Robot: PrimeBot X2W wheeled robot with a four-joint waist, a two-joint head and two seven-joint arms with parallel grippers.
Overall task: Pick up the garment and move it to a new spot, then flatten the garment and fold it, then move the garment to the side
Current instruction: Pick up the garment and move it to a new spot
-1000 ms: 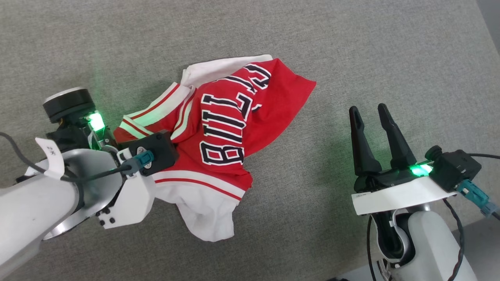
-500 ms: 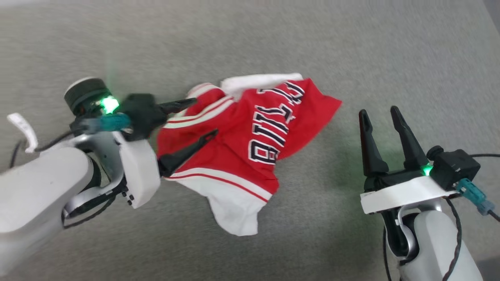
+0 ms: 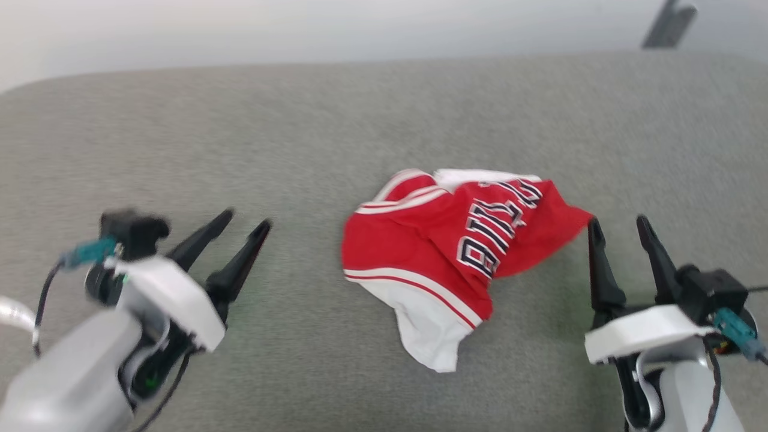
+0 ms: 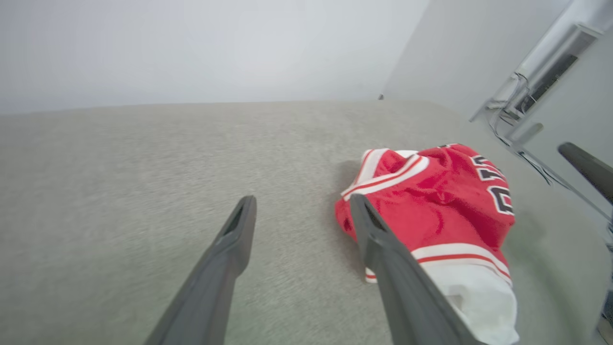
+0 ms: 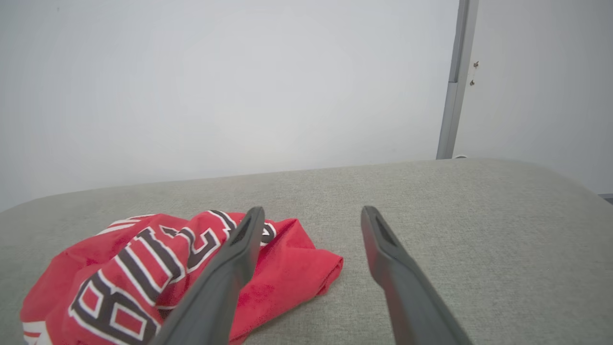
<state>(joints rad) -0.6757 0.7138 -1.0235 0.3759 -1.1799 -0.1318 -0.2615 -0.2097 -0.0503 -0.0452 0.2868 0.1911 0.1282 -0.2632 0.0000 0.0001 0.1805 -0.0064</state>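
Note:
The garment (image 3: pixel 456 252), a red jersey with white panels, striped trim and black-white lettering, lies crumpled in a heap on the grey fabric surface (image 3: pixel 300 150). My left gripper (image 3: pixel 246 219) is open and empty, well to the left of the heap. In the left wrist view the garment (image 4: pixel 440 201) sits just right of my open left gripper (image 4: pixel 301 206). My right gripper (image 3: pixel 618 221) is open and empty, its tips just right of the garment's red corner. In the right wrist view the garment (image 5: pixel 143 268) lies to the lower left of my right gripper (image 5: pixel 311 213).
The grey surface ends at a rounded far edge (image 3: pixel 360 63) with a pale wall behind. A grey post (image 5: pixel 452 81) stands on the wall to the right. Cables and a bracket (image 4: pixel 531 91) show beyond the surface's right side.
My left gripper opened, let go of the garment and drew back to the left. The garment stayed in a heap. The head camera tilted up, so the far edge and wall came into view.

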